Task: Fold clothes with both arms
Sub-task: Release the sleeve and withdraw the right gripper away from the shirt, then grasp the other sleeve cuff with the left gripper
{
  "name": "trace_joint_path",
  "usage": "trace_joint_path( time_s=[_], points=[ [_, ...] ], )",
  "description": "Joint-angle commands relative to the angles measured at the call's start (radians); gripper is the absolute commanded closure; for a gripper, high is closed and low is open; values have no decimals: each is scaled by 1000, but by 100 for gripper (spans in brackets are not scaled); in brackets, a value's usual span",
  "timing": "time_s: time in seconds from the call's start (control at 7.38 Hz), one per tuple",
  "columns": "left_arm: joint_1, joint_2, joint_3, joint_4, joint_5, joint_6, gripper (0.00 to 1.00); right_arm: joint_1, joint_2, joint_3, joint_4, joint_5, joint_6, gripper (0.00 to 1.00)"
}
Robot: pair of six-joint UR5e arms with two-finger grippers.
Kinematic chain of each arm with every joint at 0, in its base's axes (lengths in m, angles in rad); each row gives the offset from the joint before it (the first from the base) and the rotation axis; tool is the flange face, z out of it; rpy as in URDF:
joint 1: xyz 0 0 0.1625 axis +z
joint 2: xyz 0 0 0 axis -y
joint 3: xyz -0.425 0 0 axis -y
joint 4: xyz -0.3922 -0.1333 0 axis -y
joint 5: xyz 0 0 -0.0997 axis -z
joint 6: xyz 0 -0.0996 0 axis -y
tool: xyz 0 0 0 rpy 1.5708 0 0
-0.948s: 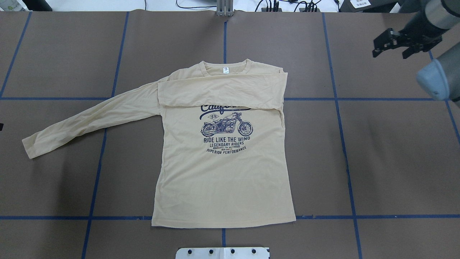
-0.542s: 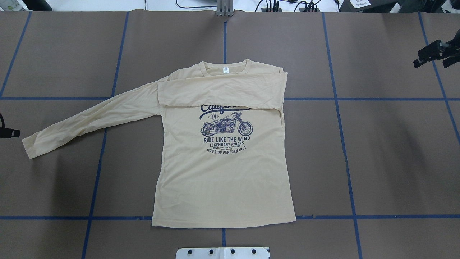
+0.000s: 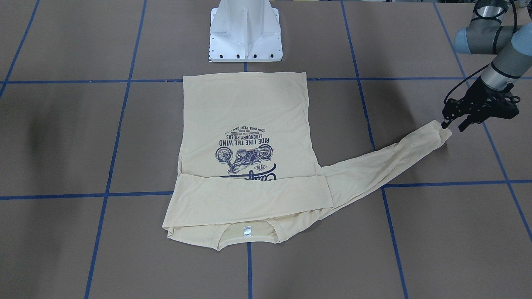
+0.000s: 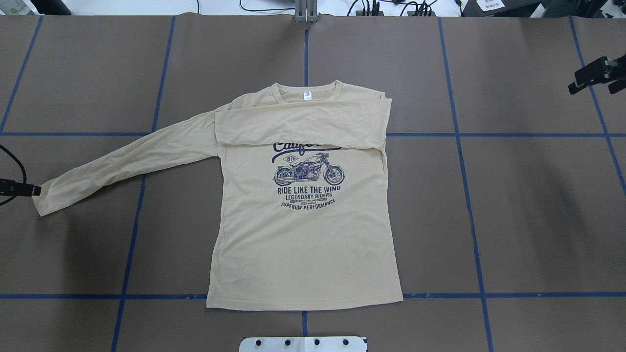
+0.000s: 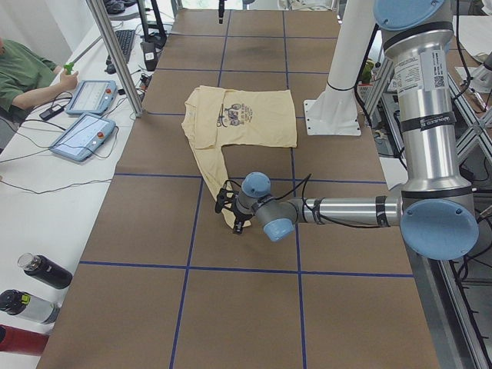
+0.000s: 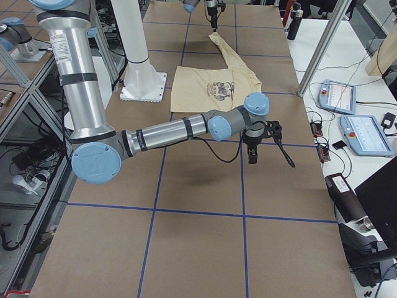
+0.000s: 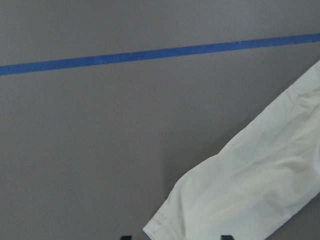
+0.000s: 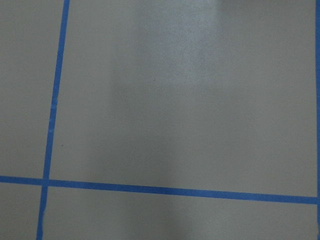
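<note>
Finds T-shirt (image 4: 303, 234) flat mid-table (image 4: 489, 195), print up, one sleeve folded across chest, other stretching toward 8 o'clock. Finds left gripper (image 3: 453, 124) at that cuff, jaws spread apart. Finds right gripper (image 4: 592, 89) at 2 o'clock, well apart from cloth, jaws likewise spread and empty.

Brown table (image 4: 513, 220), blue tape grid (image 4: 469, 215), cream T-shirt (image 4: 303, 244) lying flat mid-table, one sleeve outstretched

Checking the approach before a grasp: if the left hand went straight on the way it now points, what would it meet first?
Most likely the sleeve cuff of the shirt, which lies just ahead of the open left hand. How high the hand is above the table is unclear.
</note>
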Motion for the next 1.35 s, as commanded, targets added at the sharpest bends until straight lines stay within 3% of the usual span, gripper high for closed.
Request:
trace_joint_path(
  time_s=[0.0,0.14,0.41,0.54,0.68,0.95,1.22],
  points=[
    [3,-56,63,-1,1,1,40,0,-1,2,1,0,2,0],
    [11,-57,67,-1,1,1,40,0,-1,2,-1,0,2,0],
    [38,-57,67,1,1,7,55,0,-1,2,1,-2,4,0],
    [40,-50,67,-19,-1,7,58,0,-3,3,1,-2,5,0],
    [41,-41,67,-24,1,10,67,0,-3,6,-1,-2,10,0],
    [41,-27,57,-24,2,12,100,0,-3,17,-1,0,11,0],
    [40,-28,-4,-10,-7,15,100,0,-3,15,-1,-2,11,0]
  ],
)
